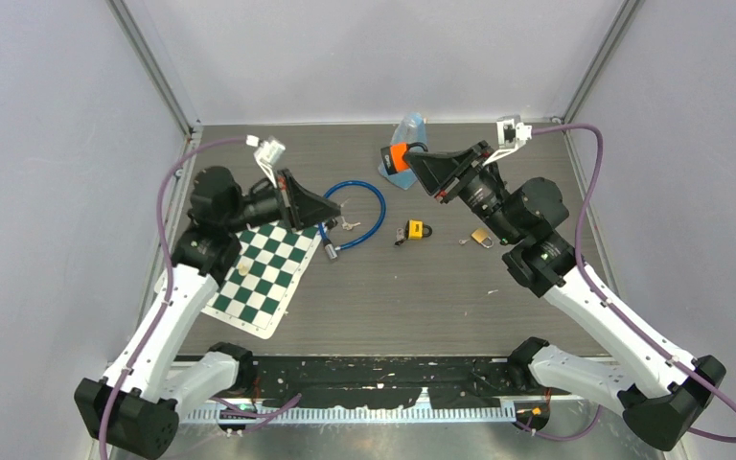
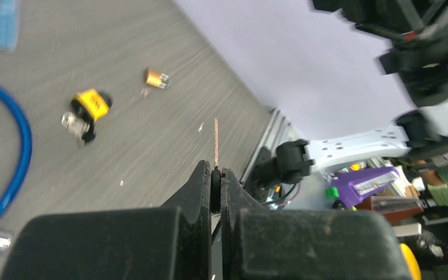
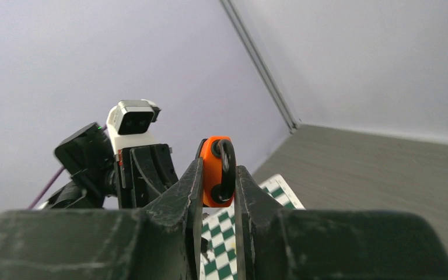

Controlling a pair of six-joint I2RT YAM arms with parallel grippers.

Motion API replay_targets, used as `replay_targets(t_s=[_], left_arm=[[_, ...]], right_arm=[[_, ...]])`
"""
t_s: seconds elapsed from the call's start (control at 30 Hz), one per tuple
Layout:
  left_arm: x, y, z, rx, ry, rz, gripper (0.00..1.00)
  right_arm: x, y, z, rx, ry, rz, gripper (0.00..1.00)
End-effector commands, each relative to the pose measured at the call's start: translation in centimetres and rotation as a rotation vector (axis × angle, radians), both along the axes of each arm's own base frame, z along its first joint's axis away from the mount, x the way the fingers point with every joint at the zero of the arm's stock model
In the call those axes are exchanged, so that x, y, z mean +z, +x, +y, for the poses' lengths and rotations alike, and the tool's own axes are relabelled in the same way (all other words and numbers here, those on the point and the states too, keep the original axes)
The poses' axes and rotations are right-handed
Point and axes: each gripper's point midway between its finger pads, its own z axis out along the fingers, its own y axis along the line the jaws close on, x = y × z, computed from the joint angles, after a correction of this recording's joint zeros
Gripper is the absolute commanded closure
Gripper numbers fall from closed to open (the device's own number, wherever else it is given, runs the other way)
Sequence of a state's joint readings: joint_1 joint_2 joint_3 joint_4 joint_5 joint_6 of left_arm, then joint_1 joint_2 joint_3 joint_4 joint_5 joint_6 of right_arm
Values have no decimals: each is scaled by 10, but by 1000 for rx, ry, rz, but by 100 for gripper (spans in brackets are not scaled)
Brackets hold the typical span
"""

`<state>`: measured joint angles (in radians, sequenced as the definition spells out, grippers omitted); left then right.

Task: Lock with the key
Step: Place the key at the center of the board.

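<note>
Tabletop (image 1: 422, 297): left hand (image 2: 216, 173) pinches key (image 2: 216, 140), right hand (image 3: 217, 170) clamps orange padlock (image 3: 209, 169).

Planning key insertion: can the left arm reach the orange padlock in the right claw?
Probably yes: right claw holds the orange padlock up; left claw, gripping the key, faces it across open space.

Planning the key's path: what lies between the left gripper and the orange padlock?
Top view: between left gripper and orange padlock, only the blue cable lock loop, lying on the table.

Left arm (image 1: 168, 316) and right arm (image 1: 604, 311) angle inward, wrists raised, both pairs of jaws clamped.
</note>
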<state>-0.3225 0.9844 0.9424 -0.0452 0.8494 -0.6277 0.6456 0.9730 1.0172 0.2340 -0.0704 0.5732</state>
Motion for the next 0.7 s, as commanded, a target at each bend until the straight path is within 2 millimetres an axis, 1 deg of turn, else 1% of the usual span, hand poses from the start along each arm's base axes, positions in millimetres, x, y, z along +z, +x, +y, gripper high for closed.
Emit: replay_targets(t_s=[0.0, 0.03, 0.07, 0.13, 0.17, 0.2, 0.23, 0.27, 0.3, 0.37, 0.4, 0.43, 0.47, 0.5, 0.53, 0.57, 0.6, 0.63, 0.67], left_arm=[[-51, 31, -6, 274, -56, 135, 100], [-67, 34, -6, 313, -67, 174, 100], [-83, 37, -6, 352, -74, 213, 100], [-113, 39, -7, 394, -74, 268, 100], [-124, 37, -10, 389, -73, 268, 100], [-135, 33, -15, 377, -66, 263, 100], [-147, 28, -19, 370, -52, 263, 100], [-159, 25, -22, 371, -36, 271, 100], [-171, 22, -25, 367, -22, 278, 100], [-189, 18, -28, 359, -8, 289, 100], [-195, 18, -30, 356, -1, 296, 100], [-202, 17, -32, 351, 8, 303, 100], [-206, 17, -33, 348, 18, 302, 100], [-212, 17, -35, 347, 40, 302, 100], [-219, 17, -36, 355, 67, 308, 100], [-227, 16, -37, 359, 94, 316, 100], [-236, 17, -38, 369, 112, 326, 100], [-247, 17, -38, 377, 132, 347, 100], [-254, 18, -38, 381, 136, 362, 100]], right_arm=[[-66, 4, -8, -48, -148, 169, 95], [-82, 0, -5, -18, -190, 197, 95], [-103, -2, -3, -3, -230, 229, 95], [-137, -9, 1, 47, -308, 281, 95], [-149, -13, 3, 74, -340, 295, 95], [-167, -15, 4, 87, -368, 323, 95], [-176, -18, 6, 109, -385, 332, 95], [-195, -20, 6, 118, -411, 363, 95], [-205, -22, 7, 135, -424, 378, 95], [-239, -28, 7, 159, -463, 439, 95], [-247, -29, 8, 173, -472, 450, 95], [-261, -33, 12, 203, -485, 470, 95], [-270, -36, 14, 216, -496, 483, 95], [-286, -40, 17, 237, -522, 515, 95], [-291, -43, 22, 252, -529, 516, 95], [-304, -43, 25, 259, -545, 537, 95], [-310, -47, 30, 271, -558, 543, 95], [-321, -46, 33, 276, -578, 563, 95], [-326, -47, 37, 280, -586, 564, 95]])
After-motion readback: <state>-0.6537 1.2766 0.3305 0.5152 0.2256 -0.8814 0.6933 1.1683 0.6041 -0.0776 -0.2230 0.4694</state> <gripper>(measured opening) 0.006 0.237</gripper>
